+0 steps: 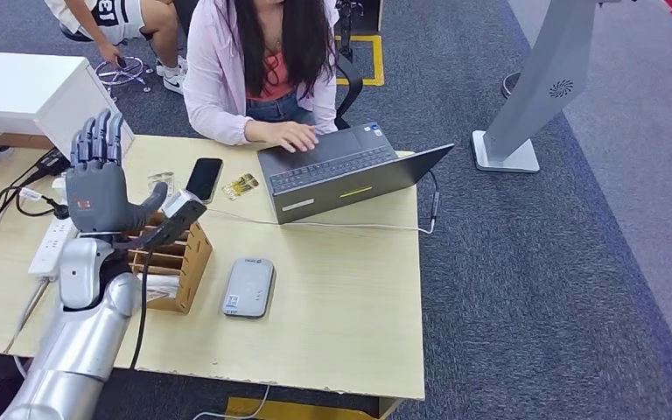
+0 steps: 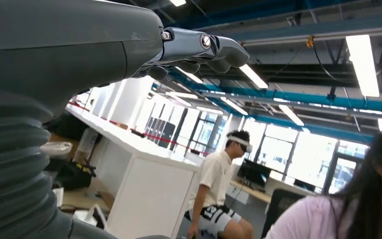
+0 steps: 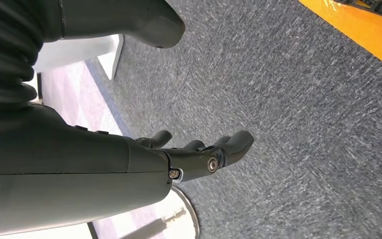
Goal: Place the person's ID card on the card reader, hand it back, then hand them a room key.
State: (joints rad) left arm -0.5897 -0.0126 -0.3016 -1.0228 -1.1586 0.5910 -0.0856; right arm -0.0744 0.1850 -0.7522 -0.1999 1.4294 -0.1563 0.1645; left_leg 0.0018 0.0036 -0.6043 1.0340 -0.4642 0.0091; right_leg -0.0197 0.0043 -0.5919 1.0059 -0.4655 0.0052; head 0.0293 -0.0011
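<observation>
Grey and silver, the robot's left arm rises at the near left of the wooden desk (image 1: pixel 350 306), and its left hand (image 1: pixel 101 179) stands upright with straight, slightly spread fingers and nothing in it; the left wrist view agrees, showing bare fingers against the ceiling. Just behind and right of that hand sits a light wooden card holder (image 1: pixel 179 262) with slotted tiers; what it contains is too small to tell, though room keys may well be kept there. Right of the holder, near the desk's middle, lies the card reader (image 1: pixel 248 286), a flat grey slab with rounded corners and a matte top, and no card lies on it. Farther back rest a glossy black phone (image 1: pixel 203 178) and a small yellowish item (image 1: pixel 241 185) I cannot identify; the ID card itself I cannot pick out with certainty. Right again, a person (image 1: pixel 258 61) in a pale pink shirt types on a dark grey laptop (image 1: pixel 341 171).

The right hand (image 3: pixel 199 154) hangs over coarse grey carpet, fingers loosely parted, holding nothing.

My judgement: the task looks all but done, with card reading, return and key handover all past.
</observation>
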